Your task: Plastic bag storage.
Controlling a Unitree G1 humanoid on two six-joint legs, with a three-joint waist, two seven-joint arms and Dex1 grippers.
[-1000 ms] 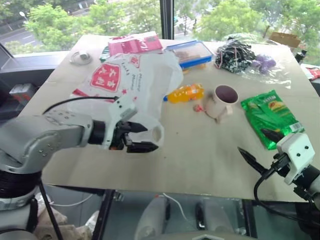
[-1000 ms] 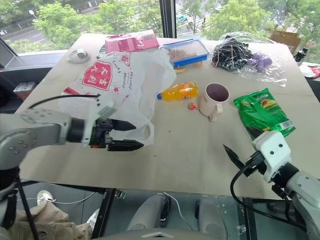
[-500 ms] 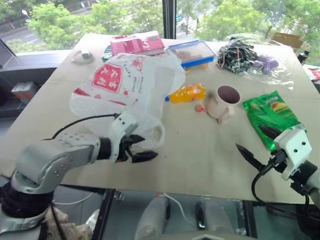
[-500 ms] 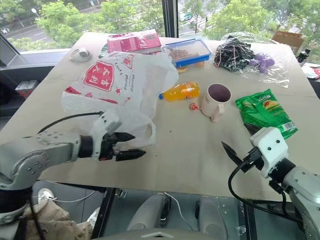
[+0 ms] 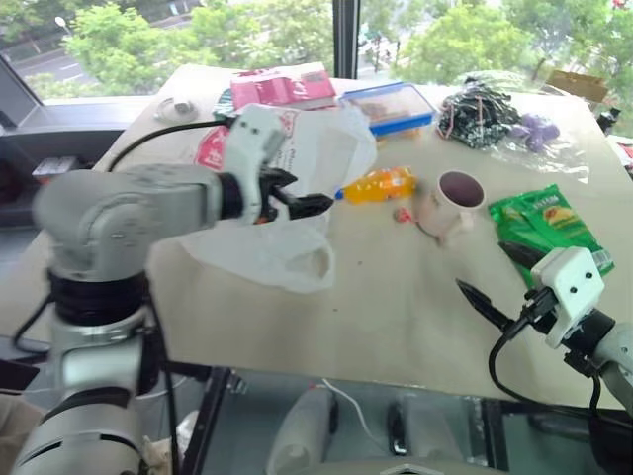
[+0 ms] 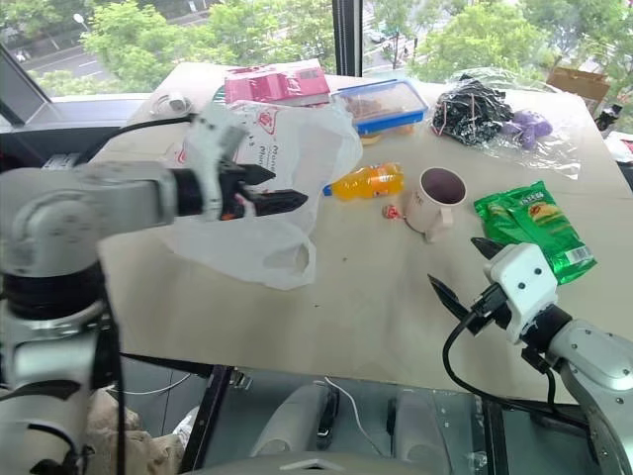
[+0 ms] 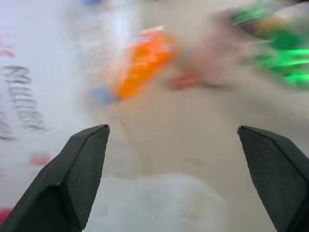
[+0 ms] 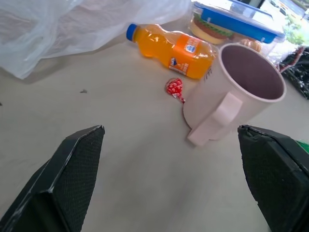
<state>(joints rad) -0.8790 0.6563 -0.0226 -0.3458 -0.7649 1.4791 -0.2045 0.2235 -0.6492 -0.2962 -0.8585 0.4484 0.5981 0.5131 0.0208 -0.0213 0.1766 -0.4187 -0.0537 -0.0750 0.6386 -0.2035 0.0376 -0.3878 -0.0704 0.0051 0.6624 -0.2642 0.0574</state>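
Note:
The plastic bag [image 5: 331, 148], thin white with a red logo and a loop handle toward the near edge, lies crumpled on the left half of the table [image 5: 396, 307]. My left gripper [image 5: 315, 194] hangs open above the bag's middle, pointing toward the orange bottle, with nothing between its fingers. In the left wrist view, the bag [image 7: 29, 96] lies blurred beneath the open gripper [image 7: 173, 130]. My right gripper [image 5: 484, 268] stands open over the table's near right edge, empty, facing the mug [image 8: 236, 92].
A pink mug [image 5: 451, 198], an orange bottle [image 5: 378, 184] and a small red candy [image 8: 175, 88] sit mid-table. A green snack packet [image 5: 544, 226] lies right. At the back are a blue-lidded container [image 5: 391, 104], a pink box [image 5: 282, 87] and a black bundle [image 5: 475, 109].
My left arm has risen from the table's near edge and swung forward over the bag, still open. The right gripper has shifted slightly to the left.

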